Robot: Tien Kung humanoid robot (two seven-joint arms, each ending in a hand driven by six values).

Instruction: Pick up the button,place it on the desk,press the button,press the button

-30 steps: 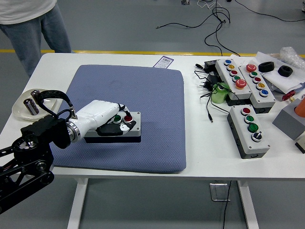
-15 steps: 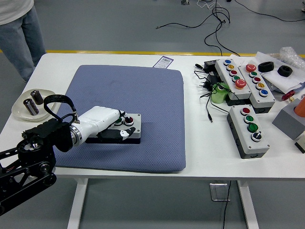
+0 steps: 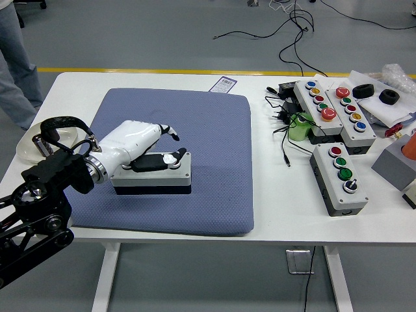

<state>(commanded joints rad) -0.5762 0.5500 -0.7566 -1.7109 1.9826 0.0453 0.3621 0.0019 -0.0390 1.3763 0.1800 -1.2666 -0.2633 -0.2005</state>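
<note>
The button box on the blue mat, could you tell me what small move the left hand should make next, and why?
Probably lift up and back, away from the box. The left hand lies over the button box on the blue mat, thumb along the top, one finger lifted clear, so nothing looks pressed now.

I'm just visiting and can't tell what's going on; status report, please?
Left hand lying over button box on blue mat, fingers lifted. Right hand not in view. Nothing blocking; other button boxes sit apart to the right.
</note>
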